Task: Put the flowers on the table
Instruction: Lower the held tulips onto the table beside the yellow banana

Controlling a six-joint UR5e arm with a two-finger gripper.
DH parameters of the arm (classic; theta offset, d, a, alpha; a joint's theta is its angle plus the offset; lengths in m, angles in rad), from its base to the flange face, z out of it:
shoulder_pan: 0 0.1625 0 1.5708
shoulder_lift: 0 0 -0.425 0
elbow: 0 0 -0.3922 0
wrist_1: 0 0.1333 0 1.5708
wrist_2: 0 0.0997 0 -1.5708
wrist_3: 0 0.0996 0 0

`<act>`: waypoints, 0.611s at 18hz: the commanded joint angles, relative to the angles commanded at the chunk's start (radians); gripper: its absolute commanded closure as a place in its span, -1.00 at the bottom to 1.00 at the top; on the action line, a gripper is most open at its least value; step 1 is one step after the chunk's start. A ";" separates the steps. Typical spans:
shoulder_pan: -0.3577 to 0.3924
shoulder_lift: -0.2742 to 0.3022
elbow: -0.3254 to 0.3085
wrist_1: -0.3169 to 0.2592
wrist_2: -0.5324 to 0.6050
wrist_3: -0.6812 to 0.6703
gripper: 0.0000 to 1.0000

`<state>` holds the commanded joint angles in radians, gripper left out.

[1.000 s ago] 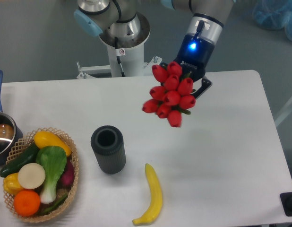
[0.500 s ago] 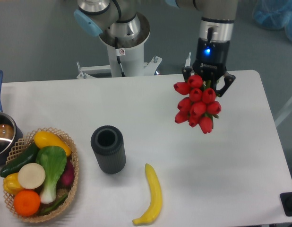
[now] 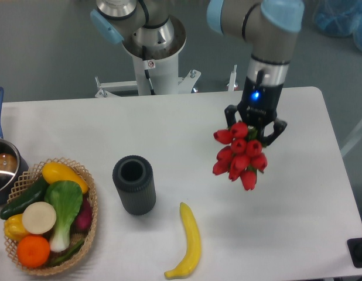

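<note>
The flowers (image 3: 238, 154), a bunch of red tulips, hang blooms toward the camera over the right half of the white table (image 3: 298, 193). Their green stems are mostly hidden behind the blooms. My gripper (image 3: 255, 126) is shut on the bunch near its stems, its black fingers (image 3: 230, 113) showing on either side above the blooms. I cannot tell from this view how high the bunch is above the tabletop.
A dark grey cylinder vase (image 3: 134, 184) stands left of the flowers. A yellow banana (image 3: 189, 240) lies at the front. A wicker basket (image 3: 89, 219) of vegetables sits at the front left, a pot (image 3: 2, 167) at the left edge. The robot base (image 3: 152, 52) is behind.
My gripper carried the flowers from the back middle to the right, then forward and lower toward the front of the table. It stays shut on them.
</note>
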<state>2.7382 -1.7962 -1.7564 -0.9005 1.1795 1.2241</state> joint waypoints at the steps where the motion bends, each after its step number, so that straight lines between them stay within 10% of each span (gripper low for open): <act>1: -0.009 -0.015 0.005 0.003 0.011 -0.002 0.32; 11: -0.012 -0.169 0.049 0.008 0.029 -0.008 0.30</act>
<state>2.7259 -1.9649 -1.7073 -0.8928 1.2088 1.2164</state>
